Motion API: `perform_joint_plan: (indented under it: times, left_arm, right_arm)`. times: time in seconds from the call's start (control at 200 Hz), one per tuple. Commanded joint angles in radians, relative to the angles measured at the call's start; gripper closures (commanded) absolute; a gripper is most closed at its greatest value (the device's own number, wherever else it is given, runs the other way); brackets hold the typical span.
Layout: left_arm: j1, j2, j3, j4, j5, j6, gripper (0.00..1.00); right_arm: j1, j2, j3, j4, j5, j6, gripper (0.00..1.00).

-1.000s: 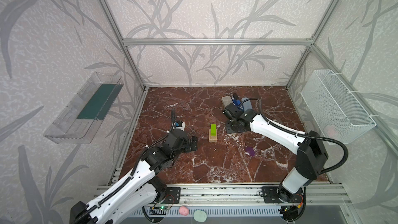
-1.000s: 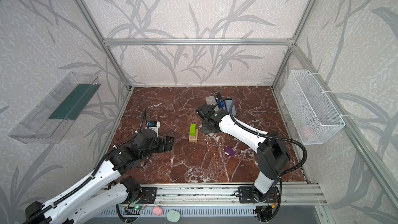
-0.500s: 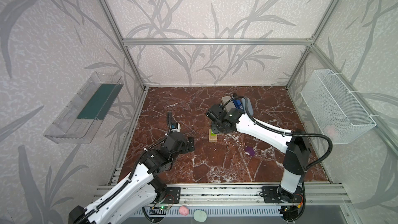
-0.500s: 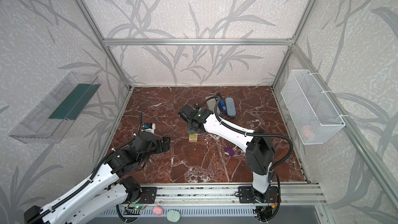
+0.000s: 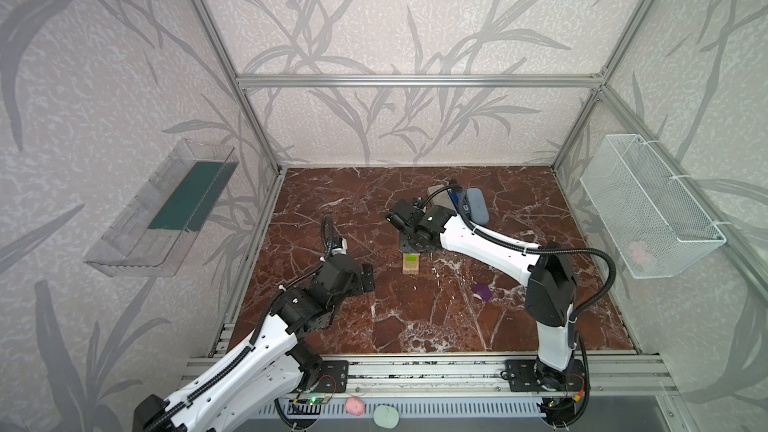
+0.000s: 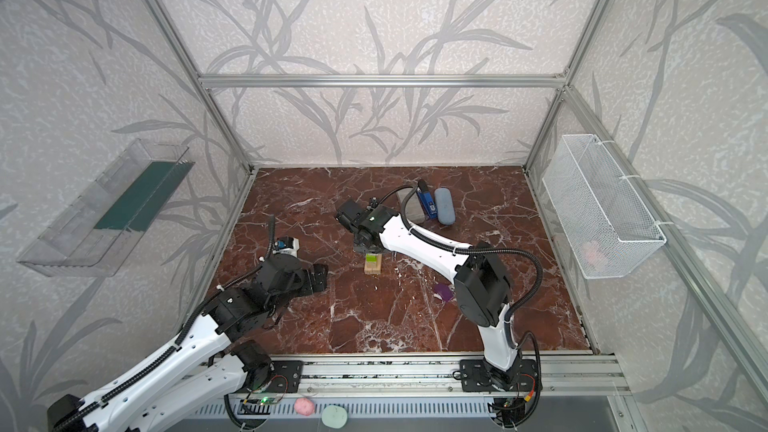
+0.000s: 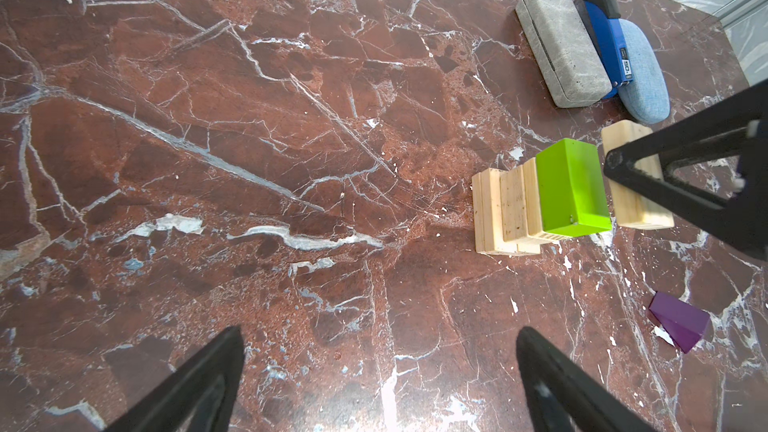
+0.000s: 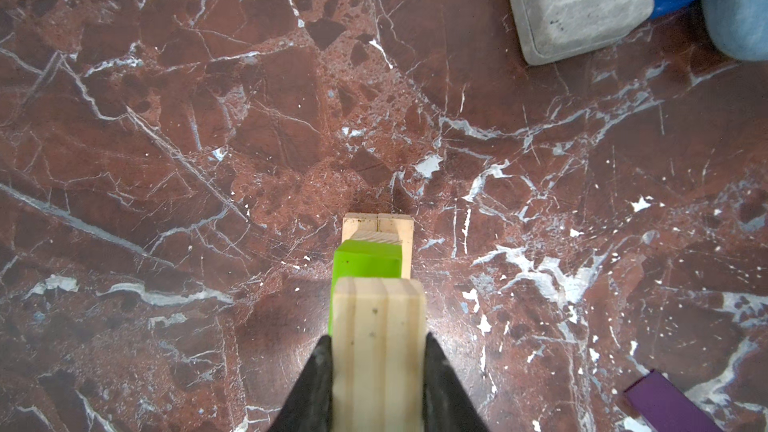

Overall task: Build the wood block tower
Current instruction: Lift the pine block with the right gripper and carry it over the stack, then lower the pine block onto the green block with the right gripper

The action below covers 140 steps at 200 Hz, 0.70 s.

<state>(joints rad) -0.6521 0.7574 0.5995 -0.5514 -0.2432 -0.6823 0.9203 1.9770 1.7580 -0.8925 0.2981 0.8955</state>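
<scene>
The tower is a low stack of pale wood blocks with a lime-green block on top, at mid-table. My right gripper is shut on another pale wood block. It holds that block just over the tower's far side, close beside the green block; I cannot tell whether they touch. A purple block lies alone on the table to the right. My left gripper is open and empty, left of the tower.
A grey slab, a blue tool and a blue-grey oval case lie together at the back. A wire basket hangs on the right wall and a clear tray on the left wall.
My right gripper has carried its wood block leftward from beside the tower to over it. The left arm has barely moved.
</scene>
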Motion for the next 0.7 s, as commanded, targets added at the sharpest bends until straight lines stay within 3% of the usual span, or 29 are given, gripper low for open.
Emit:
perform_joint_plan:
  times: [0.0,0.695]
  left_arm:
    - [0.006,0.000,0.002,-0.018,-0.024,-0.014,0.00]
    - [0.008,0.005,-0.001,-0.008,-0.018,-0.013,0.00]
  right_arm:
    - [0.006,0.021,0.040,-0.029,0.043,0.034,0.68]
    - [0.011,0.075,0.087,-0.051,0.057,0.032,0.69]
